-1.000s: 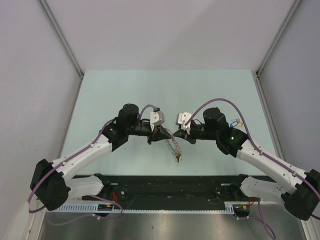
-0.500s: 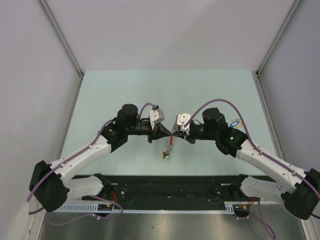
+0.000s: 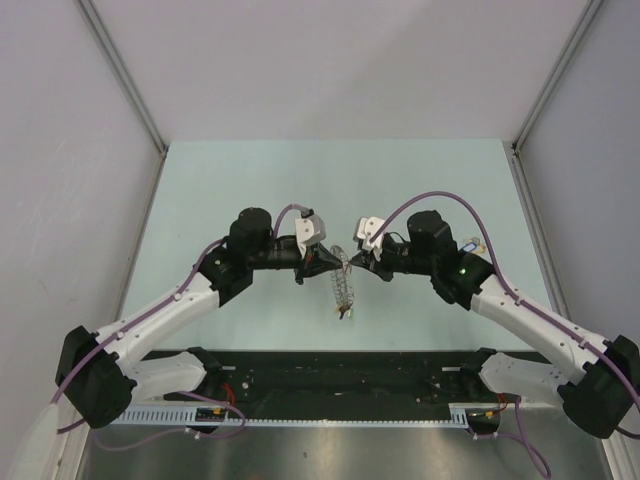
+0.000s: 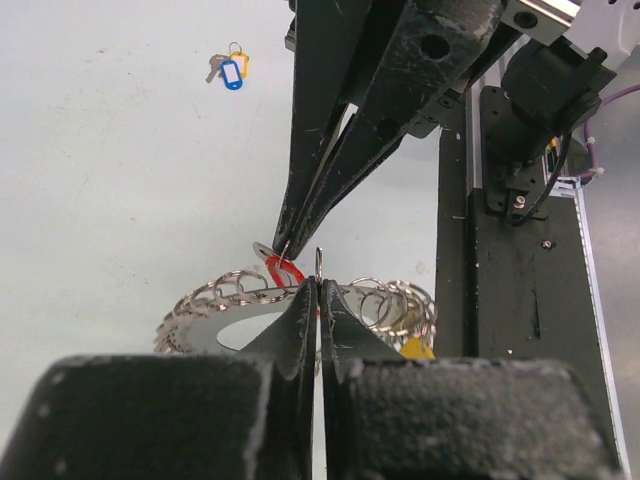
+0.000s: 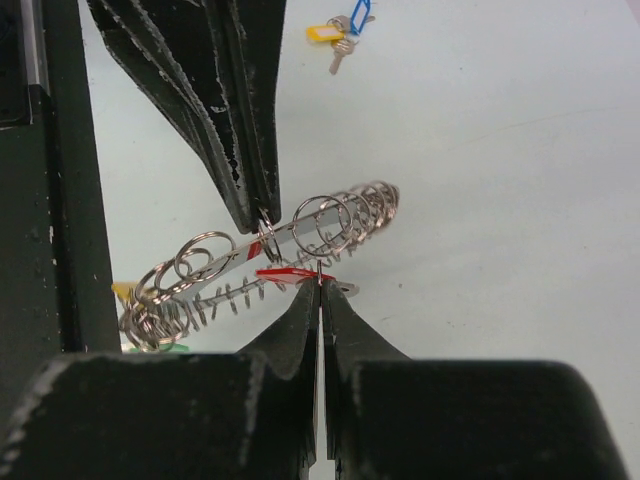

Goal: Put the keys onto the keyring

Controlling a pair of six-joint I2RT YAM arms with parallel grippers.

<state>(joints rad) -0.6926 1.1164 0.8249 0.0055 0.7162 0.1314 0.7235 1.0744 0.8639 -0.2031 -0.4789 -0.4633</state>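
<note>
White arms, black joints, purple cables.

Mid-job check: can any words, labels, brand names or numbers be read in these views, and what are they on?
No text can be read.
Blue key tag: too small to read.
Yellow key tag: too small to read.
Left end effector and right end effector: no markings visible.

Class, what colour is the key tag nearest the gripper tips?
Red; the key tag shows best in the right wrist view.
</note>
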